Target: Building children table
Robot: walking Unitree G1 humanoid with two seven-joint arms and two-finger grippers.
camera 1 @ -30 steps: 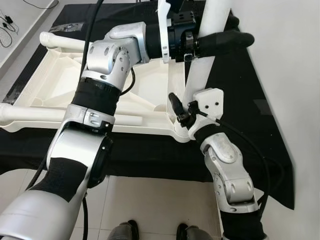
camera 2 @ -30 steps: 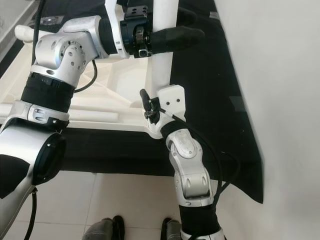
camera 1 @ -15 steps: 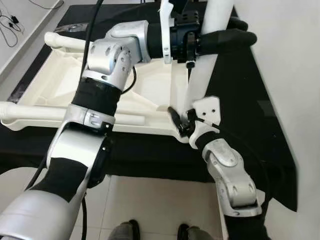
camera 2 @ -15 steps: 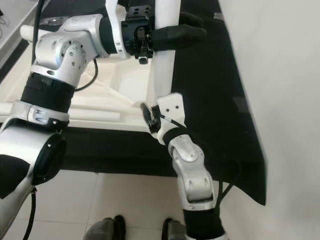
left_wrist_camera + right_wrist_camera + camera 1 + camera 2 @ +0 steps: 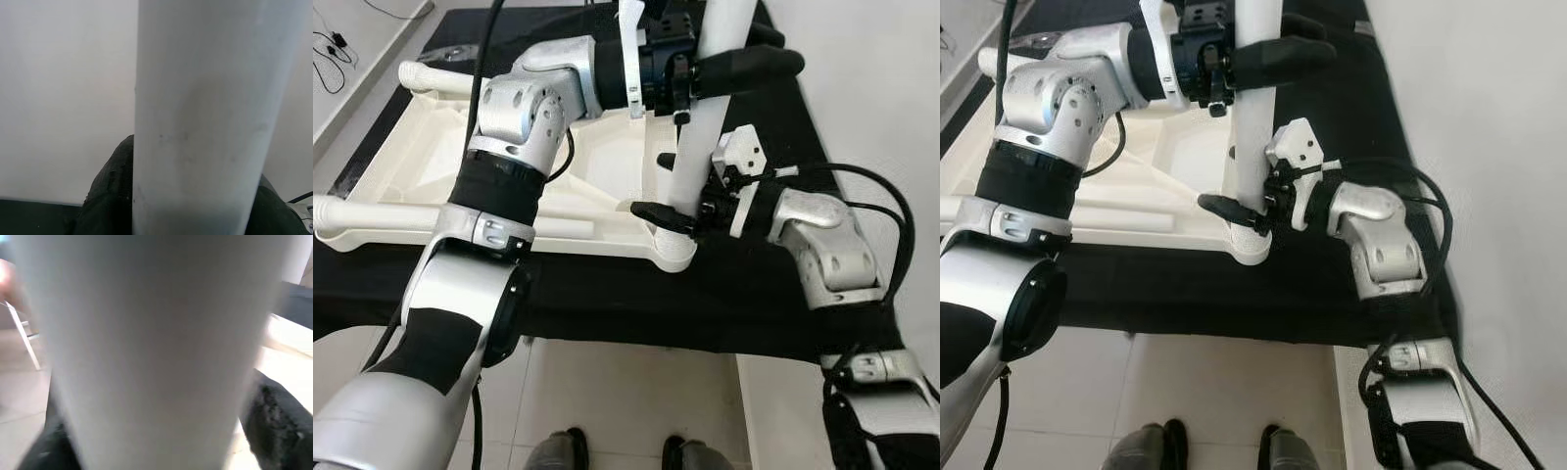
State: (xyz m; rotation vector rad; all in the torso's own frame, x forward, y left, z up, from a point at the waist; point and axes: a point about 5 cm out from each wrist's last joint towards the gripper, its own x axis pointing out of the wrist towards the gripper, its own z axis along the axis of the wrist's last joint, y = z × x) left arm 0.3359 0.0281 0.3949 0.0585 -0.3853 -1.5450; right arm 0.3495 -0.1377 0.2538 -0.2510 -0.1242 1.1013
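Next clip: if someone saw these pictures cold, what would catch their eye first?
The upright white table leg, standing in the near right corner socket of the upside-down white tabletop, draws the eye first. Both pincers hold it: the left pincer grips it high up, the right pincer clasps it low, just above the socket. The tabletop lies on a black cloth, with other legs not yet fitted and lying flat on its left side.

One upturned table top, three white legs, two tools.
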